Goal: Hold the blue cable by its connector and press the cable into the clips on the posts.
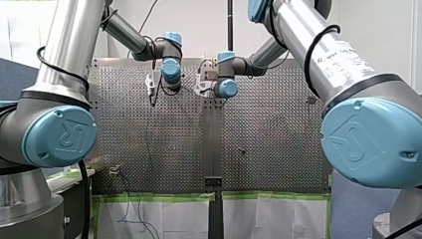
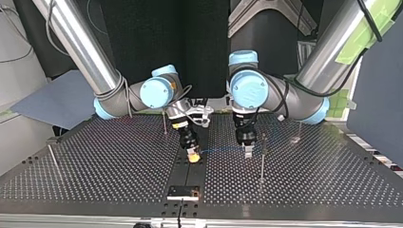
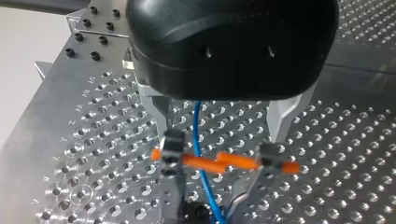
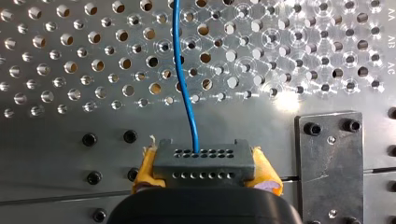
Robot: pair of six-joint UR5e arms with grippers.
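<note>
You have the right gripper (image 4: 205, 170) clenched on the grey connector (image 4: 204, 161), with a yellow pad (image 4: 145, 169) on each side, low over the tabletop's (image 3: 84, 154) centre strip. The blue cable (image 4: 184, 84) leaves the connector's face and runs to the left gripper (image 3: 208, 196). There it passes between metal fingers (image 3: 172, 186) that stand apart, released, not pinching it. In the top view a thin post (image 2: 262, 159) stands just beside the left gripper.

Front and top views face-to-face across one table (image 2: 95, 180); wrist views close-up.
</note>
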